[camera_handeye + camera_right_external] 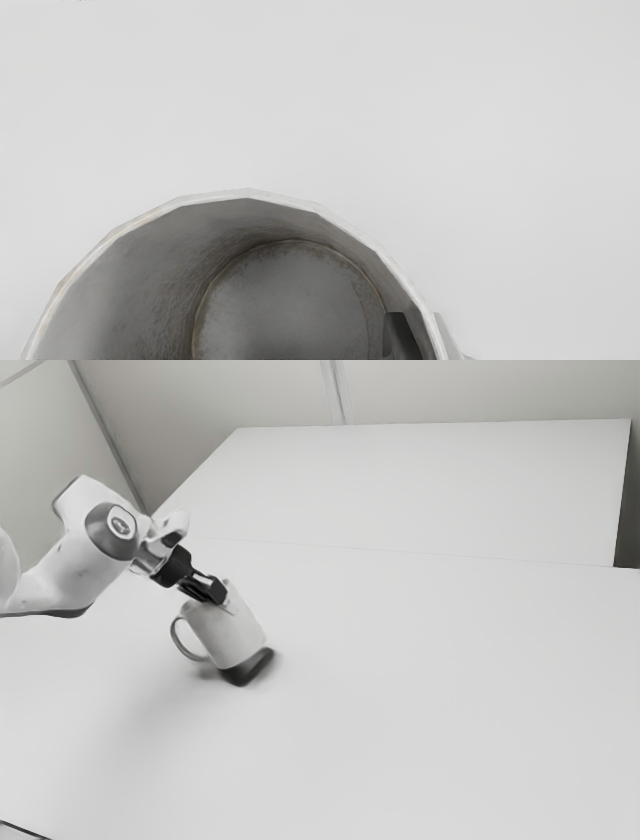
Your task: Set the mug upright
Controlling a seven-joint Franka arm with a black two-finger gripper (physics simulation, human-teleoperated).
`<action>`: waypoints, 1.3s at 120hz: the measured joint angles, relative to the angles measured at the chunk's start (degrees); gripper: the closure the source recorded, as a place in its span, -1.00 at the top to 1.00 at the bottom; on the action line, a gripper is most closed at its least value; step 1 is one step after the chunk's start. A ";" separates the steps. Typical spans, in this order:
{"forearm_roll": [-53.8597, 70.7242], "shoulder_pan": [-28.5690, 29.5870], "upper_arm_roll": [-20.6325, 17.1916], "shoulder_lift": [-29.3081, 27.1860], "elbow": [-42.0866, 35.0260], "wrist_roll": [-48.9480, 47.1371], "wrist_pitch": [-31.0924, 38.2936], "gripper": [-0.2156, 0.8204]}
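The gripper (216, 596) reaches down to the mouth of the light grey mug (228, 632) in the exterior view. The mug is tilted, its mouth toward the exterior view's upper left and its dark lower end low over the table. Its handle (178, 641) faces the exterior view's left. In the wrist view the gripper (423, 336) pinches the wall of the mug (285, 295), a dark finger (398, 335) inside and a paler one outside. Whether the lower end touches the table cannot be told.
The white table (430, 700) spreads around the mug and toward the exterior view's right. Behind it lies another white surface (430, 485), with pale walls beyond. A dark edge crosses the exterior view's lower left corner.
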 joint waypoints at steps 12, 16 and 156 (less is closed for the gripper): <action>10.66 -3.98 0.07 -0.48 -0.15 -7.47 3.71 -0.93; 13.47 -5.25 0.13 -0.59 -0.23 -9.88 4.58 -0.93; 36.48 -7.88 2.43 -5.31 -14.00 -53.65 18.27 -0.93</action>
